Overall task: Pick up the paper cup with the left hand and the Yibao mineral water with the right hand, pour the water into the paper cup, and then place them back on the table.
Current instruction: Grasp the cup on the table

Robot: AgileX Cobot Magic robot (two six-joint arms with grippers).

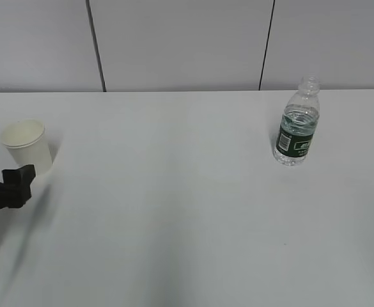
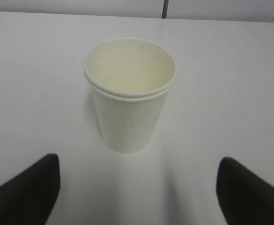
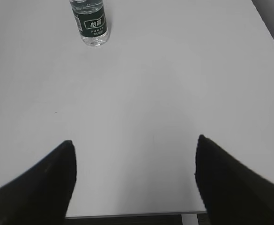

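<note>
While both grippers gape — left (image 2: 137, 197), right (image 3: 134, 176) — the tapered paper cup (image 2: 129, 93) and ribbed plastic bottle (image 1: 298, 125) stand ungrasped.

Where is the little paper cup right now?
The paper cup stands upright on the white table, far left in the exterior view, just beyond the open left gripper, not held. The water bottle is far across on the right.

The small cream-white tapered paper cup (image 2: 129, 96) looked matt and smooth. The small clear plastic water bottle (image 1: 297, 125) was glossy, with a ribbed neck and a dark green label band. The large white flat tabletop (image 1: 187, 224) looked smooth with a faint sheen.
</note>
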